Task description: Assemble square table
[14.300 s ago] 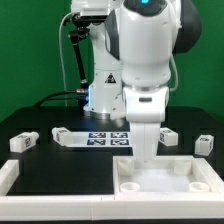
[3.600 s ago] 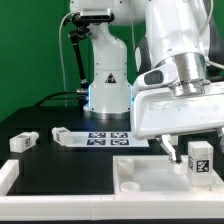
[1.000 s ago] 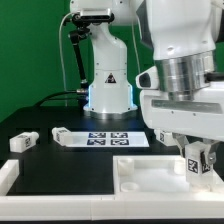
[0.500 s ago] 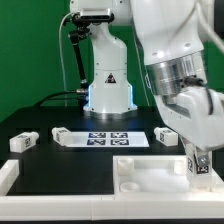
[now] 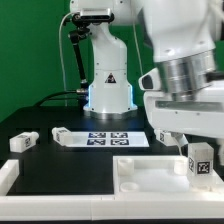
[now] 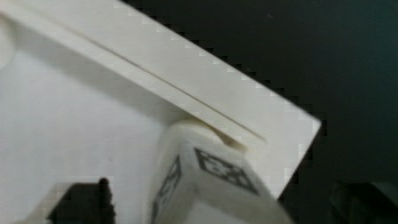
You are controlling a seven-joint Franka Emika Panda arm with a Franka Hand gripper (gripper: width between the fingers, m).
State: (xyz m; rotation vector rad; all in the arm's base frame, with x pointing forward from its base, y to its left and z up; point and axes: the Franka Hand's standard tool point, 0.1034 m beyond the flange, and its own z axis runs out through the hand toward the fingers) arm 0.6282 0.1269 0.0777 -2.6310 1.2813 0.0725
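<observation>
The square table top [image 5: 150, 178] is a large white plate with a raised rim, lying at the front of the black table. My gripper [image 5: 200, 160] is open around a short white leg [image 5: 201, 162] with a black-and-white tag. The leg stands upright at the top's corner on the exterior view's right. In the wrist view the tagged leg [image 6: 210, 178] stands against the top's corner [image 6: 125, 110], between my dark fingers [image 6: 80, 200]. Whether the leg sits in a hole is hidden.
A loose white leg [image 5: 22, 141] lies at the exterior view's left, and another [image 5: 165, 134] lies behind the top. The marker board [image 5: 102, 138] lies in the middle. A low white border rail [image 5: 7, 176] runs at the front left. The robot base [image 5: 108, 85] stands behind.
My wrist has turned, with the leg still at the same corner of the top. Before that, the leg came down toward the top.
</observation>
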